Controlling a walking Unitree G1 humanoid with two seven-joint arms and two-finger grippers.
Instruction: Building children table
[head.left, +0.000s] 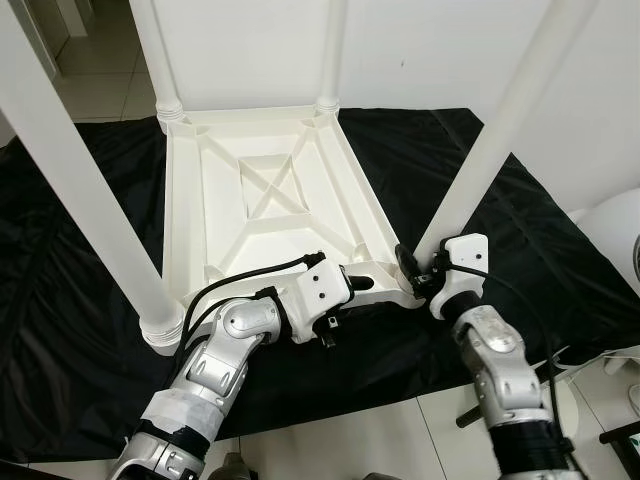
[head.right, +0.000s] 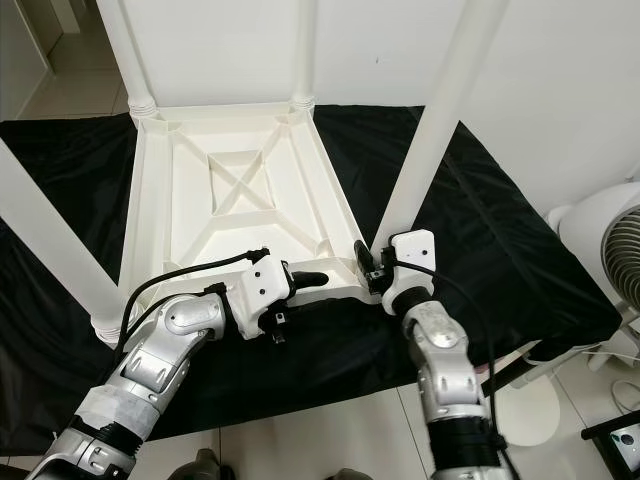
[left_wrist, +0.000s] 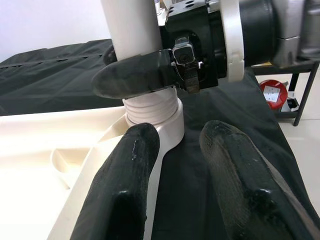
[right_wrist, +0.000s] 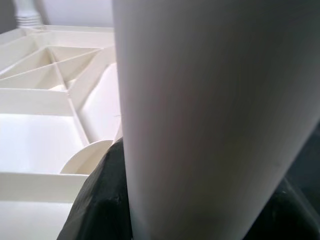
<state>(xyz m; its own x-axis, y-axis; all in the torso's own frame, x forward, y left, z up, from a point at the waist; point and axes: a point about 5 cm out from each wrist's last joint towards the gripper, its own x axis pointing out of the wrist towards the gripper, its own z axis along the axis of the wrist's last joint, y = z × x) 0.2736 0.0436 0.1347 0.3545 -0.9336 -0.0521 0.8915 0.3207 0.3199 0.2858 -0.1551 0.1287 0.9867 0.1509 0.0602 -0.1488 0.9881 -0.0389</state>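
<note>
On black sheet (head.left: 80, 300), upturned white table (head.left: 270, 200); right fingers (left_wrist: 135, 75) clasp leg (head.left: 500, 130), left fingers (left_wrist: 120, 190) apart.

Silver jointed arms, white wrist housings, black cables, left tool (head.left: 362, 283) and right tool (head.left: 408, 266) black-fingered

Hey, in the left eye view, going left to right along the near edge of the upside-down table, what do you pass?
Near-left table leg → left gripper → right gripper → near-right table leg, which the right gripper grips.
</note>
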